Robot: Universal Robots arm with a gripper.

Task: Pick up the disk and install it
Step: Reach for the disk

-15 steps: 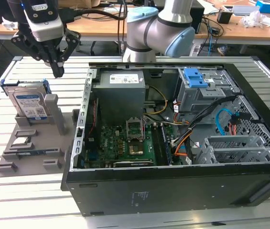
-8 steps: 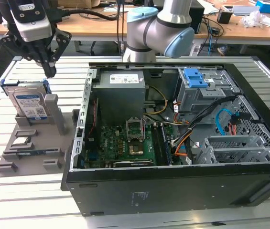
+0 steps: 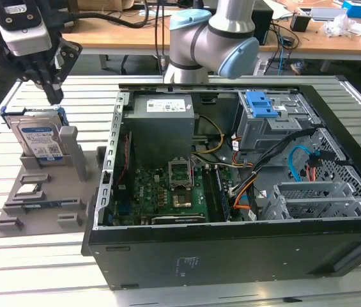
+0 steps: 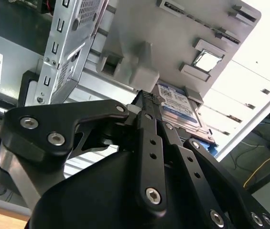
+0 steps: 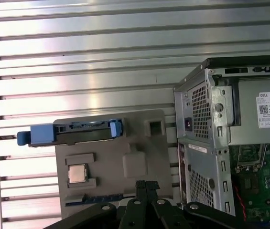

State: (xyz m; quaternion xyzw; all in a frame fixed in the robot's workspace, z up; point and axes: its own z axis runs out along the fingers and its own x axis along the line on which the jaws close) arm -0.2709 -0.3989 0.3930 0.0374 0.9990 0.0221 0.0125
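Note:
The disk (image 3: 39,137) is a silver drive with a white-and-blue label in a blue carrier bracket. It stands on edge in a slot of the grey holder (image 3: 14,217), at the exterior view's left. The first wrist view shows the disk (image 5: 72,133) edge-on, and the second wrist view shows its labelled face (image 4: 180,109). My gripper (image 3: 55,97) hangs just above the disk's top edge, not touching it. In both wrist views the black fingers (image 5: 146,186) (image 4: 148,98) lie pressed together with nothing between them.
The open computer case (image 3: 231,256) lies to the exterior view's right of the holder, with a grey power supply (image 3: 161,121), a motherboard (image 3: 174,192) and a drive bay with a blue latch (image 3: 261,103). A processor chip (image 5: 77,174) sits in the holder. The table is slatted metal (image 3: 91,89).

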